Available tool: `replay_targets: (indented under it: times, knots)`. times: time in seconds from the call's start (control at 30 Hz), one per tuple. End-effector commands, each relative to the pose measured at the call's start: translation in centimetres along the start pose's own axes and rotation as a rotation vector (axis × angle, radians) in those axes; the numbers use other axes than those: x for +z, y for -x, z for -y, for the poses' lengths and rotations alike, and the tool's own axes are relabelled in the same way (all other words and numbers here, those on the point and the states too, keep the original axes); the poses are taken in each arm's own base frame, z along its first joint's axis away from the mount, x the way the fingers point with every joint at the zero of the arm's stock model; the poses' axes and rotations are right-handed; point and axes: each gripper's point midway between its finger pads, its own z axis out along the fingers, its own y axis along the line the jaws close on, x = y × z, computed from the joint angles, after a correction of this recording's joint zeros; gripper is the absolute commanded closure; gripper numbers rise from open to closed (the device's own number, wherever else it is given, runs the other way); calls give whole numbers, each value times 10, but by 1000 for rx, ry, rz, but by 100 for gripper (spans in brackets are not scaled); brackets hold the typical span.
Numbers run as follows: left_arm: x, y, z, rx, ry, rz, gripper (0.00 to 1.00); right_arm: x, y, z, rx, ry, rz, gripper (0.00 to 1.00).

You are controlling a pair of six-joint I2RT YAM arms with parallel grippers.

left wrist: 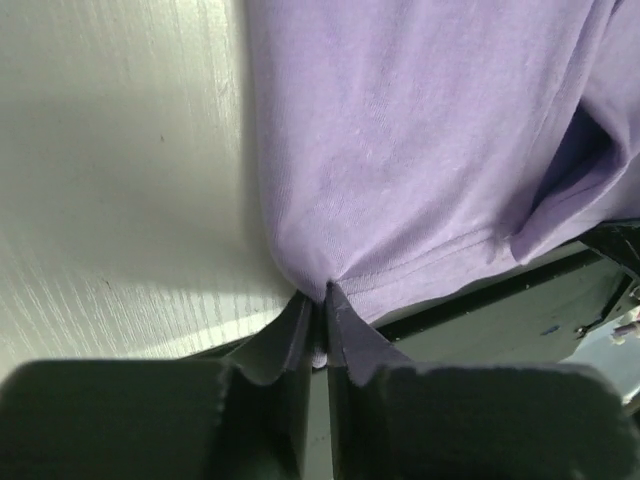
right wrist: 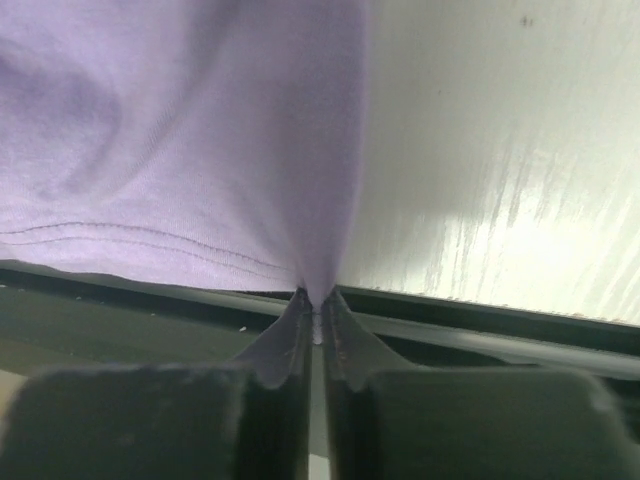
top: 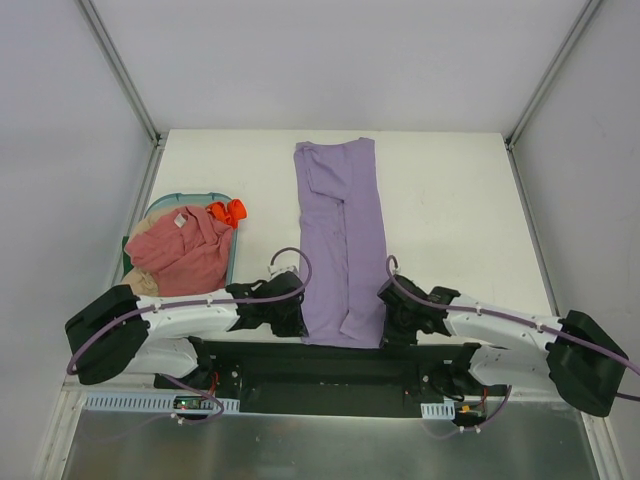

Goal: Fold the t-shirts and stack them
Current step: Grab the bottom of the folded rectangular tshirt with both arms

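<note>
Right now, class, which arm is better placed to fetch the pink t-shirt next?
Left. The pink t-shirt lies on the basket at the left gripper's side; the right gripper sits beyond the purple t-shirt. Both now pinch its near hem.

White table (top: 460,220) inside pale grey walls (top: 340,60), 2 metal corner posts (top: 120,70).
</note>
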Motion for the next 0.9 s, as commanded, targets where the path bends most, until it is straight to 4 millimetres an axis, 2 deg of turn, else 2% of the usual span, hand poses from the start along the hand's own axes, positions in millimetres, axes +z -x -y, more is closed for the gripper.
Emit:
replay_targets:
  times: [0.0,0.17,0.27,0.43,0.6,0.67,0.87]
  knots:
    - [5,-9,-31,12,107,-9,100,2,-3,10,27,-13,17,99]
    - [-2,-28,-32,-13,65,-60,100,-2,-10,17,4,36,32,100]
    - [-9,-35,-25,-10,17,-73,100,-5,-15,19,-4,74,27,100]
    - [-18,-38,-10,-25,-44,-57,100,-10,-20,5,-37,180,21,100]
    - [-28,-24,11,-27,-112,8,100,-23,-7,-24,-67,284,72,100]
    - [-34,-14,20,-27,-138,59,100,-31,0,-28,-82,287,103,100]
    - [-51,17,40,-16,-192,186,100,-64,31,-51,-158,294,227,100]
